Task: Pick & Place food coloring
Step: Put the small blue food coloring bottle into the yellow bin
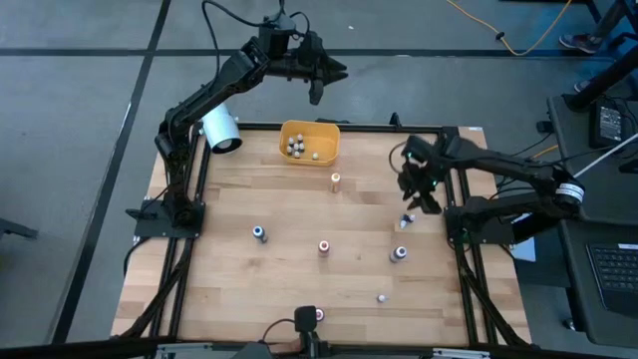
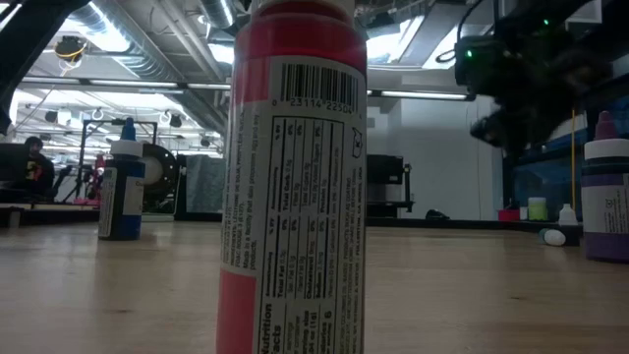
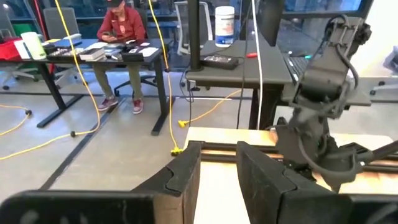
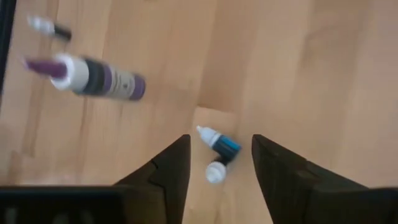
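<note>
**Inspector A:** Presently, we find the blue-banded food coloring bottle (image 4: pixel 221 151) lying on its side on the wooden surface (image 4: pixel 323 74), white tip outward, directly below the right gripper (image 4: pixel 220 163) and framed in the gap between its fingers. Those fingers are spread apart and hold nothing.

**Inspector B:** Agreed. In the high view the right gripper (image 1: pixel 418 195) hangs over the surface near its right edge, with the bottle (image 1: pixel 407 220) just beneath and slightly toward the front. What do we judge to be the risk?

**Inspector A:** First, rolling. The bottle lies flat and at an angle to the fingers, so a closing finger meeting the rounded body off-centre could push it aside or spin it out of the gap. Second, a second small bottle, dark with a white cap, sits touching the bottle's end. It could be pinched with the bottle or flicked away.

**Inspector B:** We also note the purple-capped bottle (image 4: pixel 93 76) near, though apart, so less likely to be struck. Other bottles stand scattered across the surface, and several already lie in the yellow bin (image 1: pixel 310 141) at the far edge.

**Inspector A:** The left gripper (image 1: pixel 317 72) waits beyond that far edge, raised, fingers parted and empty.
</note>
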`<state>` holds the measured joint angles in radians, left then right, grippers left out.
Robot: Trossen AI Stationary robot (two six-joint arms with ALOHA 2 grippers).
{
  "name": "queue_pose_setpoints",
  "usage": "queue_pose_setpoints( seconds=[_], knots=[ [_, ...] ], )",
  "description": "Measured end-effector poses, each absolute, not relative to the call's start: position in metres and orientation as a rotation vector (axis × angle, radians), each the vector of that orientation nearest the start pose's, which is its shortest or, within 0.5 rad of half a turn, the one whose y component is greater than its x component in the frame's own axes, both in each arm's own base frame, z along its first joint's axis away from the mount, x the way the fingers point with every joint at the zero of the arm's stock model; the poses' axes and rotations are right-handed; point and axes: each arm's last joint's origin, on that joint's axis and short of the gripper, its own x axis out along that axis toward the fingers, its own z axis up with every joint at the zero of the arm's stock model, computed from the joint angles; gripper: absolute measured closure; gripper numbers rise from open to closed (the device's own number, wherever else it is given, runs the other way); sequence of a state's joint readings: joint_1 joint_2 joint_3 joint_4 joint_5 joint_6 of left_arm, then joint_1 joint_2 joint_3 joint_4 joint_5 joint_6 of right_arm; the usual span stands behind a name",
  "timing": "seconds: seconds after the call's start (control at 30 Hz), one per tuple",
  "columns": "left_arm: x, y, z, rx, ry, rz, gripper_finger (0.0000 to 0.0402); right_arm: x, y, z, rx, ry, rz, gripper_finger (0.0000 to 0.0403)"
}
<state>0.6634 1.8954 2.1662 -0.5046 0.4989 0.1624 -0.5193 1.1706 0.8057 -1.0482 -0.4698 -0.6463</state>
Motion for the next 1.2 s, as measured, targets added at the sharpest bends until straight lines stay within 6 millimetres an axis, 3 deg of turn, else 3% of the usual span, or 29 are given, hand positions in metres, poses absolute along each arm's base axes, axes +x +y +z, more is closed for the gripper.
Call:
queue_pose_setpoints(
  seconds=[0.2,0.63,0.83,1.2],
  knots=[
    [0.335,0.244,0.455,0.031,0.210,0.142,0.0304,0.170,-0.061,0.197,-0.067,1.201,0.408,0.0226],
    [0.336,0.244,0.455,0.022,0.208,0.144,0.0302,0.176,-0.035,0.186,-0.330,1.237,0.508,0.0226],
    [0.337,0.243,0.456,0.019,0.200,0.142,0.0302,0.174,-0.030,0.168,-0.385,1.302,0.537,0.0226],
    [0.339,0.240,0.456,0.022,0.197,0.132,0.0302,0.189,-0.033,0.148,-0.422,1.361,0.517,0.0226]
  ],
)
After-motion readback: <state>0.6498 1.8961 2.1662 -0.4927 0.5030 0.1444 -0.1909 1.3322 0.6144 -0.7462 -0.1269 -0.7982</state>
